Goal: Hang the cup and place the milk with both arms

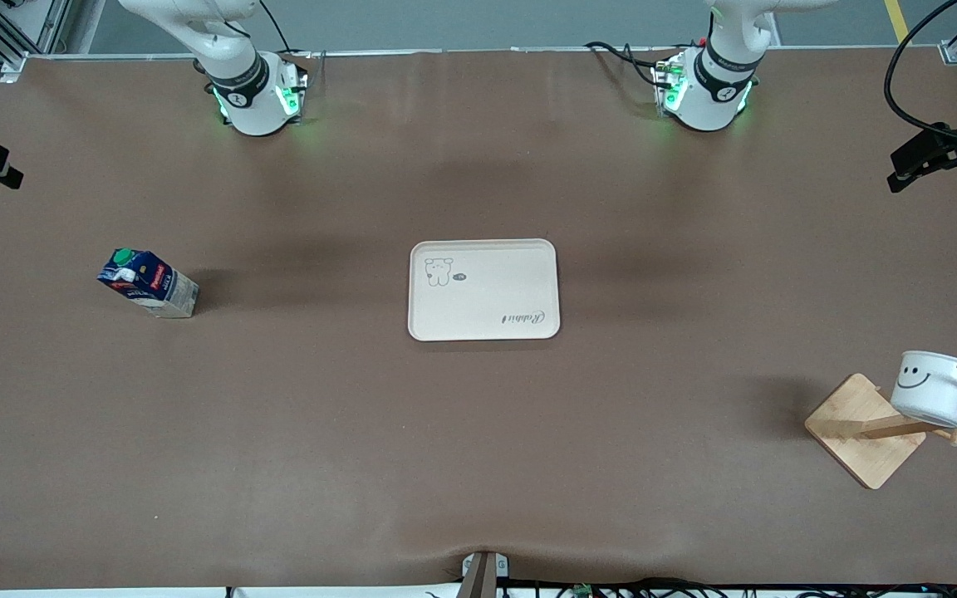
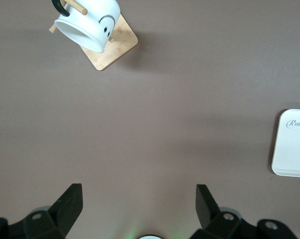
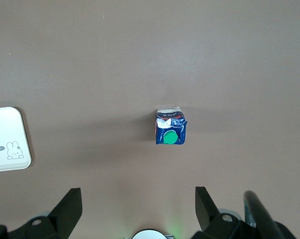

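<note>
Wooden rack [image 1: 865,432] sits nearest the front camera, at the left arm's end of the table, square base flat, pegs sticking out. Cup [image 1: 935,386] hangs on a peg of that rack, black handle looped over the peg, smiley face showing, mouth tipped sideways. Left gripper [image 2: 139,204] hovers high over bare table near its own base, fingers spread wide apart, nothing between them; cup and rack lie well ahead of its fingertips and off to one side in the left wrist view, a corner of the tray [image 2: 292,144] at that view's edge. Right gripper [image 3: 138,204] is likewise up over bare table near its base, fingers wide apart, empty. Milk [image 3: 170,130] stands upright on the table straight out ahead of the right gripper, well apart from it, green cap up. From the front camera the milk [image 1: 149,282] stands at the right arm's end of the table, well apart from the tray [image 1: 483,290], which lies flat mid-table between the two arms, rabbit print on it, nothing on it. Both arms wait.
</note>
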`<state>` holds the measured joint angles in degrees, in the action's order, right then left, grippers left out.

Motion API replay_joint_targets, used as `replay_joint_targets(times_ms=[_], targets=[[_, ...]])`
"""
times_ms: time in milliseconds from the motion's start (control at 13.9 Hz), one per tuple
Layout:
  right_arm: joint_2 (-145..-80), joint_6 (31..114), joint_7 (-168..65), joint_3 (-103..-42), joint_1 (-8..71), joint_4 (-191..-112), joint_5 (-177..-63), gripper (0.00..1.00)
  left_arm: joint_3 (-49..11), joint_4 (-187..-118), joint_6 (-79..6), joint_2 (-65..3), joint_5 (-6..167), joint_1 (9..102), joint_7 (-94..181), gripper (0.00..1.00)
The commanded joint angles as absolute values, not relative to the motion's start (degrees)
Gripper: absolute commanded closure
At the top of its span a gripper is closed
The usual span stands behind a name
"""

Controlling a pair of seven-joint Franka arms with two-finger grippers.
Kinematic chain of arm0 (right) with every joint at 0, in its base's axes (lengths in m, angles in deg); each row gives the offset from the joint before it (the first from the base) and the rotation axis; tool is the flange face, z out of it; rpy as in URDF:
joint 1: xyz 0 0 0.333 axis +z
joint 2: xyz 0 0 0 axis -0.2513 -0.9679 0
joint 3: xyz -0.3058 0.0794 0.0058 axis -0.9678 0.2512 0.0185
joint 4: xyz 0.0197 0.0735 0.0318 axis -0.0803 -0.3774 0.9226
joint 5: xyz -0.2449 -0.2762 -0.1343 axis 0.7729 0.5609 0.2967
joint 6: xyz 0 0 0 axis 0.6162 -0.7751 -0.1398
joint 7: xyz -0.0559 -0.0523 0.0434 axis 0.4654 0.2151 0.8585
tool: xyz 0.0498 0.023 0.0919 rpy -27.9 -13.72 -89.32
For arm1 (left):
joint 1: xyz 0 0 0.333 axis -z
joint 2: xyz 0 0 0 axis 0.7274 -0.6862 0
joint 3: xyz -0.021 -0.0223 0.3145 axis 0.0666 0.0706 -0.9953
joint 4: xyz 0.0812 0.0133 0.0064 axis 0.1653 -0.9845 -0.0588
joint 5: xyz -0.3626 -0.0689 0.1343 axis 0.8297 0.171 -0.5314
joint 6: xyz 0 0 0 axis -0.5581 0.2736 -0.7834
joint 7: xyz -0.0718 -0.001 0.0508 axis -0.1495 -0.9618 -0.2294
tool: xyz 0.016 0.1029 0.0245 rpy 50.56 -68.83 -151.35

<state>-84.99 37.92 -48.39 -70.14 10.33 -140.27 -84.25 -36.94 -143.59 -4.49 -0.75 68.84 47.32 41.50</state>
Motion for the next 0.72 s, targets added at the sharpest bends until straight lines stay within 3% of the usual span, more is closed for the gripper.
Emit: replay_joint_targets(times_ms=[0, 646], targets=[[-82.79, 39.84, -49.27, -69.97, 10.77, -142.14, -82.49, 0.00, -37.36, -144.19, -3.79, 0.41, 69.67, 47.99, 42.13, 0.00], [-83.05, 39.94, -49.09, -70.14, 12.27, -140.64, -83.10, 0.00, -37.45, -141.03, -3.09, -1.53, 69.50, 47.99, 41.61, 0.00]])
